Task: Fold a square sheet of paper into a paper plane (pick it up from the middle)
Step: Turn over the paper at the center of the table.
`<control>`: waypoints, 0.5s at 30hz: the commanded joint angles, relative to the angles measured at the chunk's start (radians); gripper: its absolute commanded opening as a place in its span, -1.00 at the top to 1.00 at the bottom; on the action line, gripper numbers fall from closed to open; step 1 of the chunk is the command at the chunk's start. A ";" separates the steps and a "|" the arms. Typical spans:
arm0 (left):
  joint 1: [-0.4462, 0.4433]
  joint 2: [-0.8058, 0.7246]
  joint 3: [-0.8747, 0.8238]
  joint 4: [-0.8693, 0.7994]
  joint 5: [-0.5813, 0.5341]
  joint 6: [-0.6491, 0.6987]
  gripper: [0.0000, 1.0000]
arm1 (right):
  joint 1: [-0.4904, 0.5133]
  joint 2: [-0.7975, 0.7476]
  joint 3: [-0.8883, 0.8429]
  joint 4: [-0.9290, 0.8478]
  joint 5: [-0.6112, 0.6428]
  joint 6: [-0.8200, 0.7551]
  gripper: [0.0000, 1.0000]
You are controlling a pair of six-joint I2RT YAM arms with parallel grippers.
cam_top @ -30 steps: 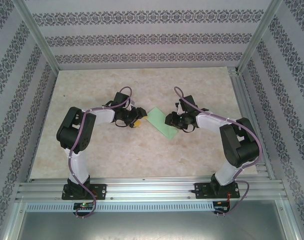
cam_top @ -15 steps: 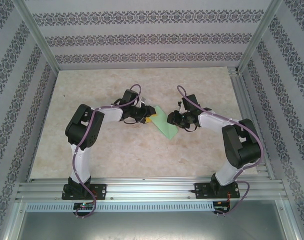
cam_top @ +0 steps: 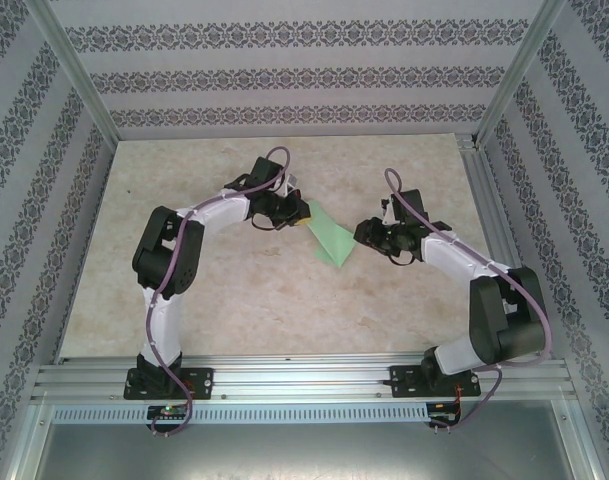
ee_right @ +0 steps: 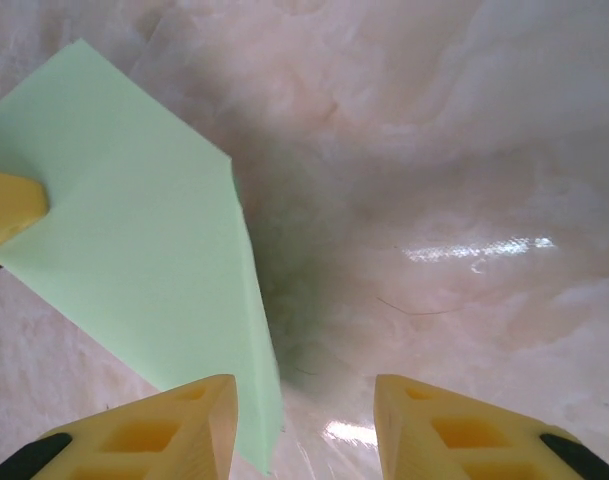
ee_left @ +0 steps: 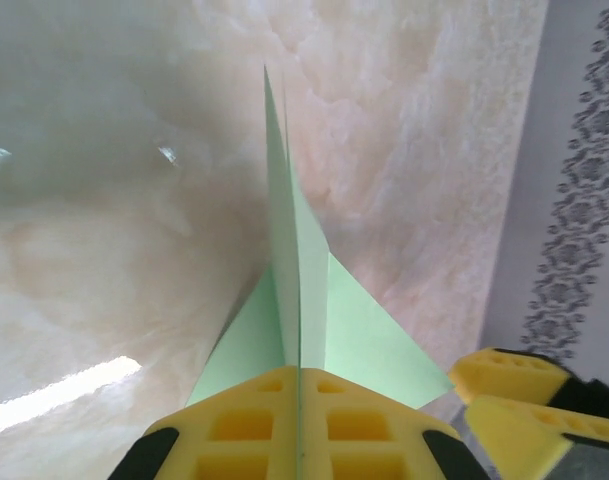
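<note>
— Where's the folded green paper sheet?
— Over the middle of the tabletop, between both arms. The left hand is clamped tight on its folded edge.
— And the right hand?
— Parted partway, gripping nothing. The sheet's corner sits just beside one finger.

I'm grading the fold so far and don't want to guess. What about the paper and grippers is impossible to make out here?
Top external: paper creases are too small to read; the left gripper covers the pinched corner.
Left wrist: the shut yellow fingers hide the paper's near edge.
Right wrist: the open right gripper has one finger overlapping the paper's lower edge; whether they touch is unclear.
</note>
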 commanded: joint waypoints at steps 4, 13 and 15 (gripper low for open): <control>-0.013 -0.056 0.204 -0.565 -0.260 0.381 1.00 | -0.025 -0.083 -0.036 -0.023 0.025 -0.024 0.17; -0.077 -0.071 0.386 -0.878 -0.601 0.490 1.00 | -0.042 -0.117 -0.071 -0.011 0.026 -0.017 0.16; -0.117 -0.039 0.426 -0.924 -0.672 0.495 1.00 | -0.042 -0.120 -0.075 -0.010 0.025 -0.017 0.16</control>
